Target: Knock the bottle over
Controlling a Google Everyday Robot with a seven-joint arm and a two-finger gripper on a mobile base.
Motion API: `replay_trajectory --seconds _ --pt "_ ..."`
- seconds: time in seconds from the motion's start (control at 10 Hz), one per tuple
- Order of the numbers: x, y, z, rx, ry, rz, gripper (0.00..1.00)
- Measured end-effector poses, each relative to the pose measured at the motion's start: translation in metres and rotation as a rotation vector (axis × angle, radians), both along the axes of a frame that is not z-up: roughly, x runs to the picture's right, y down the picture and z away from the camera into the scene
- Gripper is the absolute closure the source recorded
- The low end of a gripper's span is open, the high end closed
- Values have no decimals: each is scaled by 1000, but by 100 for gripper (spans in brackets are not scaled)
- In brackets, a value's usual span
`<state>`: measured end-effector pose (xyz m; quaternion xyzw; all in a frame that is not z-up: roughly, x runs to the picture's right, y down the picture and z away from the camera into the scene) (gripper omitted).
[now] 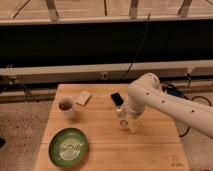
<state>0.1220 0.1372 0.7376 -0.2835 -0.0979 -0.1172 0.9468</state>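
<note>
A small slim whitish bottle [120, 117] leans to the left near the middle of the wooden table [110, 150], with its cap just under my arm. My gripper [129, 123] hangs from the white arm [150, 95] and sits right at the bottle, well above the table, touching or almost touching its right side. The lower part of the bottle is partly hidden by the gripper.
A white mug [66, 107] with dark contents stands at the left. A green plate [68, 147] lies at the front left. A pale small packet [83, 97] and a black flat object [117, 98] lie at the back of the table.
</note>
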Motion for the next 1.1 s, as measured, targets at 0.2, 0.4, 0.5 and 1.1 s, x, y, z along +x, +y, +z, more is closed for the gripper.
replay_trajectory --seconds 0.2,0.4,0.5,1.1 --pt "0 0 2 -1 -8 3 20" --pt "0 0 5 1 -23 10 20" --pt "-1 1 9 -2 -30 12 20" --pt "7 -11 15 -4 -40 -32 42"
